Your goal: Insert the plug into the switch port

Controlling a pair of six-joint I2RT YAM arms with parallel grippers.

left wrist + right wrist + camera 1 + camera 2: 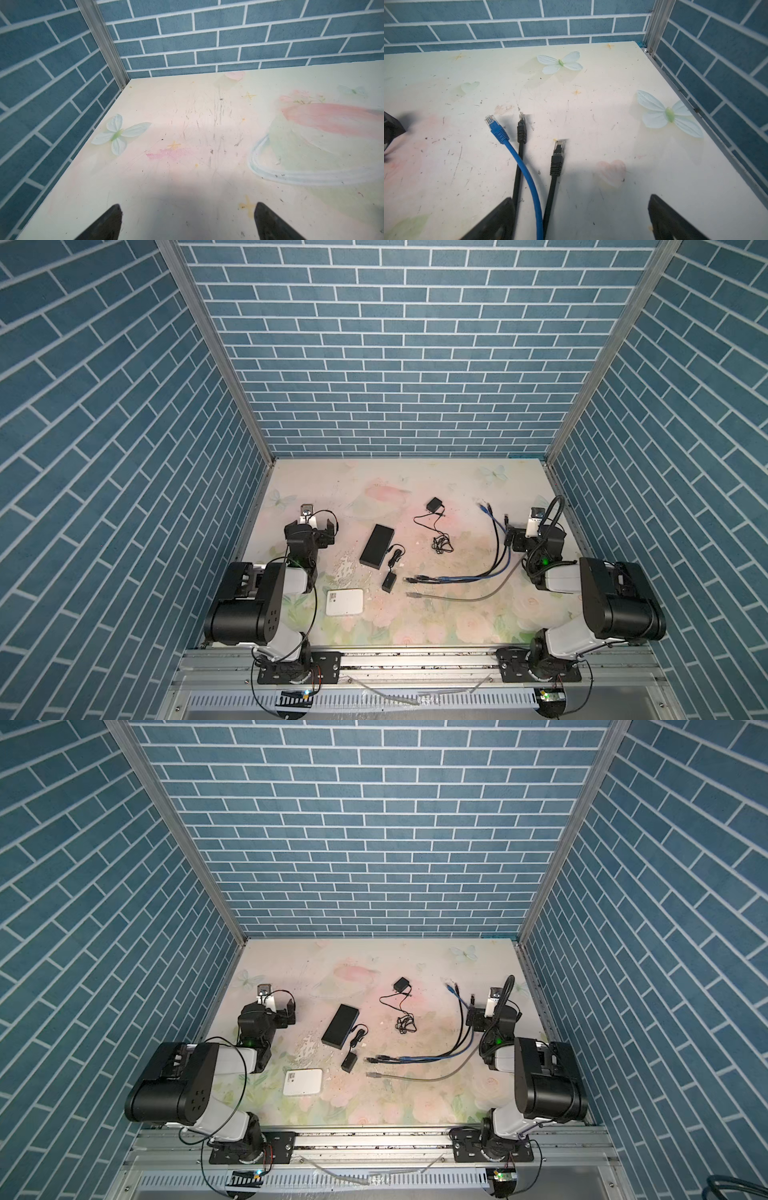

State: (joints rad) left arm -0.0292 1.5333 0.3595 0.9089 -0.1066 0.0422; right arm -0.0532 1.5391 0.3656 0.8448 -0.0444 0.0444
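Note:
The switch [377,546] is a flat black box lying left of the table's middle in both top views [340,1025]; its ports do not show. Several network cables curve across the right half. Their far plugs lie in the right wrist view: a blue plug [494,124] and two black plugs [521,124] [558,149]. The cables' other ends [409,580] and a grey plug [411,595] lie mid-table. My right gripper [581,197] [528,526] is open just behind those far plugs, cables running past one finger. My left gripper [188,205] [311,526] is open over bare table, left of the switch.
A black power adapter [434,504] with a thin coiled lead lies behind the middle. A second adapter [388,584] sits by the switch's near end. A white flat box [344,601] lies front left. Brick-patterned walls [395,364] enclose three sides.

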